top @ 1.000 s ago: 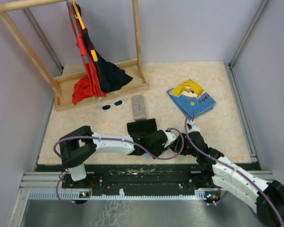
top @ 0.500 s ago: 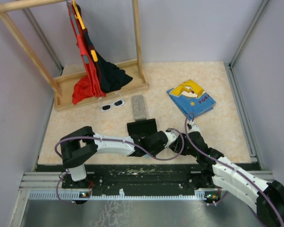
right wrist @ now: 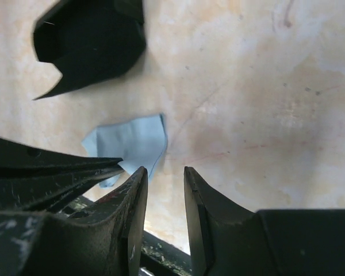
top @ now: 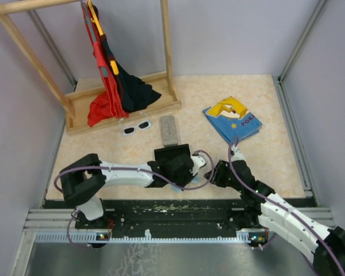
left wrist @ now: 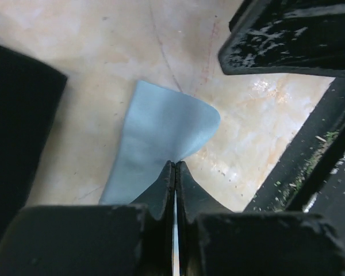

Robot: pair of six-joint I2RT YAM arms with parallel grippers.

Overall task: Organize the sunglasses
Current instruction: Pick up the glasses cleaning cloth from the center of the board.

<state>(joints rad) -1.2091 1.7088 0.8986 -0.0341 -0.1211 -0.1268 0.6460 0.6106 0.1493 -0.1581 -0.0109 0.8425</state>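
Note:
The white-framed sunglasses [top: 137,127] with dark lenses lie on the table in front of the wooden rack, far from both grippers. My left gripper [left wrist: 175,164] is shut on the corner of a light-blue cloth [left wrist: 161,132] near the table's front edge. The cloth [right wrist: 132,141] hangs up from the table where it is pinched. My right gripper [right wrist: 164,172] is just right of the cloth, its jaws a little apart with only bare table between them. The left fingers [right wrist: 63,167] show at the left of the right wrist view.
A grey oblong case [top: 169,130] lies right of the sunglasses. A black case [top: 172,154] sits just behind the left wrist. A wooden rack [top: 123,106] with red and dark clothes stands at the back left. A blue picture book [top: 233,118] lies at the back right.
My left gripper has closed onto the light-blue cloth, and the left arm has drawn back to the left. The right gripper has barely moved.

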